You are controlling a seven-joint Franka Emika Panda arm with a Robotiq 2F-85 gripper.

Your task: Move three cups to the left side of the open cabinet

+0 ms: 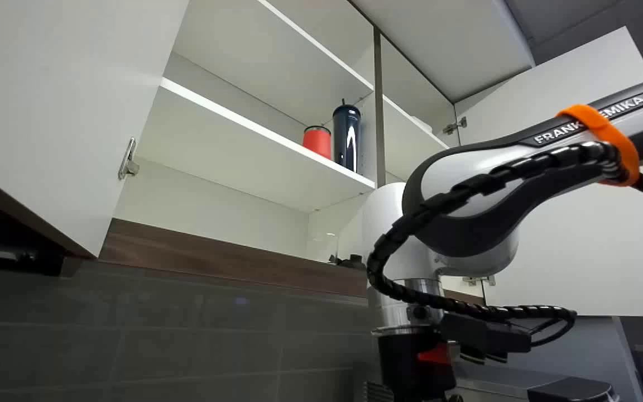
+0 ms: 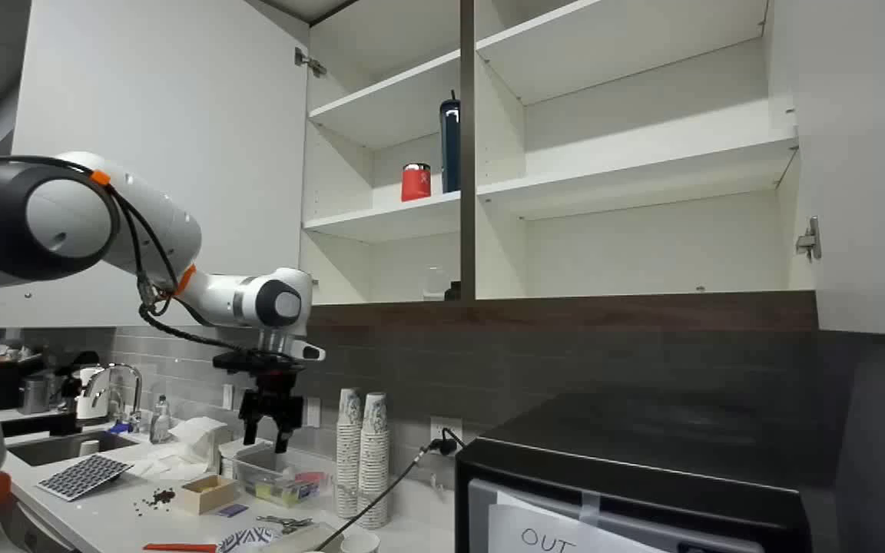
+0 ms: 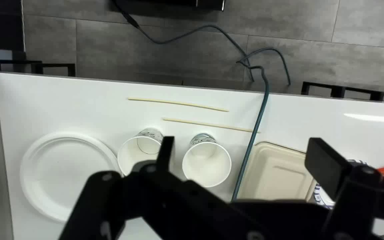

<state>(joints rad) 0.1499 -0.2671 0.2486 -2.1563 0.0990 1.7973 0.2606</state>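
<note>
In an exterior view the open cabinet (image 1: 265, 132) has doors (image 1: 70, 84) swung out on both sides. On its lower shelf a red cup (image 1: 317, 143) stands just beside a dark blue tumbler (image 1: 346, 139), both near the divider (image 1: 378, 111); on the level below, a clear glass (image 1: 322, 245) stands just beside some dark objects (image 1: 351, 261) I cannot make out. The arm (image 1: 556, 134) comes in from the right, covers much of the farther compartment and turns so that its wrist points straight down. In an exterior view those three cups show left of the divider. Below, two columns of stacked paper cups (image 2: 374, 461) rise from the surface (image 2: 120, 526) between a clear bin (image 2: 289, 491) and a black appliance (image 2: 627, 434) bearing a sheet (image 2: 508, 530) marked OUT, and a dark cable (image 2: 404, 471) slants from the wall outlet (image 2: 442, 424) down past them. The arm reaches in from the left, with the end effector (image 2: 266, 442) aimed downward near the bin; its height above it I cannot tell. In the wrist view a white plate (image 3: 68, 170), two upright paper cups (image 3: 207, 163) and a beige tray (image 3: 268, 173) sit on the surface, two thin sticks (image 3: 178, 103) lie beside them, and a dark green cord (image 3: 261, 111) runs between the right paper cup and the tray and over the edge to the floor (image 3: 112, 46). The end effector is released, its fingers (image 3: 323, 166) spread wide above these things
</note>
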